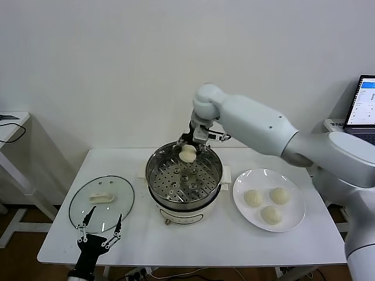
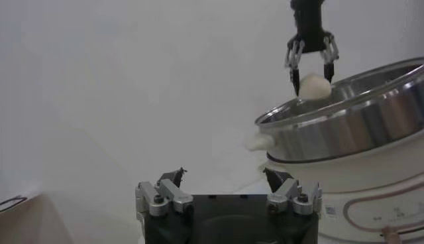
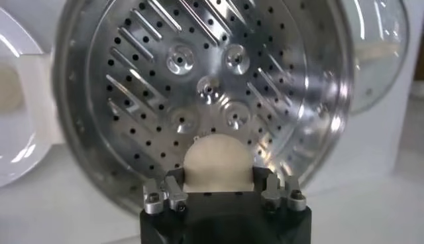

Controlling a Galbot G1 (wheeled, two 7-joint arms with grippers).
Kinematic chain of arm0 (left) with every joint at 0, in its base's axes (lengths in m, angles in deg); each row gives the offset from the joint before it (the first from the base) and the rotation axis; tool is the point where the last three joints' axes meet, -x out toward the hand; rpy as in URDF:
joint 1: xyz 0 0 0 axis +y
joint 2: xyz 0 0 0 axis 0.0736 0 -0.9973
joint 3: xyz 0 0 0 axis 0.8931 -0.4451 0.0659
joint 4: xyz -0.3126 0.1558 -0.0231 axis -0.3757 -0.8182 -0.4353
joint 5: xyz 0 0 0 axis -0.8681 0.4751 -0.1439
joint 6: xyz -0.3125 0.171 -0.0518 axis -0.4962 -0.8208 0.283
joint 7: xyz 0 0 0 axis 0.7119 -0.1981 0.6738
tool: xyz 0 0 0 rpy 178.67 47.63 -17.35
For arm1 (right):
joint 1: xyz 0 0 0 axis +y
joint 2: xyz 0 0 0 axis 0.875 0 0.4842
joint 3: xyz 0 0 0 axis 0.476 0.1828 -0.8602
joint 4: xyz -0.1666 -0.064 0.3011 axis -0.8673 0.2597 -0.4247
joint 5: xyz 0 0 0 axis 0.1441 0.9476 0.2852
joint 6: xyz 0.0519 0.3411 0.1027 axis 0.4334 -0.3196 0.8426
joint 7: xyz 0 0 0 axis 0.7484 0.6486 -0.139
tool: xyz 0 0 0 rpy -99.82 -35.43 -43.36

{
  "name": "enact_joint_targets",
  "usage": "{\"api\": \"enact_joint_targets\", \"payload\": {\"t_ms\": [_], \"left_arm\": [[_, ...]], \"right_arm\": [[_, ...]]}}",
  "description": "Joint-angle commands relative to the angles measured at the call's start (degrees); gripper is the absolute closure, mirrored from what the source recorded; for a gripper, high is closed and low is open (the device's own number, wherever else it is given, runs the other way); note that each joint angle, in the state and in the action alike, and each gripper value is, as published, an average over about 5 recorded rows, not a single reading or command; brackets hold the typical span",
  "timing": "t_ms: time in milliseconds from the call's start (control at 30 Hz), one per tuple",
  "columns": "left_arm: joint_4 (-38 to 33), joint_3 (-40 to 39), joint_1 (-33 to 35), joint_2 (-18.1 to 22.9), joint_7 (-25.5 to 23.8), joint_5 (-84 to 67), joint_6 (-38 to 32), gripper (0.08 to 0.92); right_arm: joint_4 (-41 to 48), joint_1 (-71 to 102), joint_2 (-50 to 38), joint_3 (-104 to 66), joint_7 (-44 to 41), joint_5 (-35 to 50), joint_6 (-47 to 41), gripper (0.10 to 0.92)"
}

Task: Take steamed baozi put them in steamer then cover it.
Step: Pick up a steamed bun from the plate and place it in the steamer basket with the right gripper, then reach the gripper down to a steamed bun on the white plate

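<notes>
1. The right gripper (image 1: 188,146) is closed around one baozi (image 1: 187,153), holding it over the far rim of the steamer (image 1: 156,175).
2. The steamer stands mid-counter, its perforated tray (image 3: 218,73) bare.
3. Three baozi (image 1: 253,198) sit on a white plate (image 1: 296,202) towards the right edge of the counter (image 1: 222,243).
4. The cover (image 1: 79,209) lies flat near the left edge.
5. The left gripper (image 1: 99,231) hovers at the front-left corner, fingers spread wide, holding nothing.
</notes>
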Motion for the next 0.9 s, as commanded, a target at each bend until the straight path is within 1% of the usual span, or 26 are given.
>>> {"api": "enact_joint_targets", "payload": {"t_ms": [33,333,400,467,567,633,700,767,833,900], "left_arm": [[0.0,0.0,0.0,0.0,0.0,0.0,0.0,0.177],[0.3,0.4,-0.2,0.0,0.1,0.0,-0.5,0.177],[0.3,0.5,-0.2,0.0,0.2,-0.1,-0.6,0.177],[0.2,0.6,-0.2,0.0,0.2,-0.1,-0.6,0.177],[0.2,0.7,-0.2,-0.1,0.2,-0.1,-0.6,0.177],[0.2,0.7,-0.2,-0.1,0.2,-0.1,-0.6,0.177],[0.2,0.7,-0.3,0.0,0.2,-0.1,-0.6,0.177],[0.2,0.6,-0.4,0.0,0.1,-0.1,-0.6,0.177],[0.1,0.6,-0.5,0.0,0.2,-0.1,-0.6,0.177],[0.1,0.6,-0.6,-0.1,0.2,0.0,-0.4,0.177]], "right_arm": [[4.5,2.9,3.7,-0.3,1.3,-5.7,2.2,0.355],[7.7,4.4,6.2,-0.8,2.4,-7.7,2.2,0.346],[7.7,4.4,6.4,-0.9,2.4,-7.8,2.2,0.321],[6.9,4.0,6.0,-0.9,2.2,-7.5,2.1,0.276],[4.3,2.6,4.4,-0.8,1.1,-5.1,1.4,0.22],[2.3,1.2,2.6,-0.7,-0.1,-1.9,0.4,0.208],[-0.4,-0.4,0.0,-0.8,-2.4,3.2,-2.3,0.204],[-4.1,-2.5,-3.9,-0.8,-5.6,10.7,-8.5,0.203],[-8.1,-5.3,-8.7,0.1,-8.1,19.0,-16.6,0.203],[-11.2,-8.8,-13.6,2.2,-8.6,26.3,-24.9,0.203]]}}
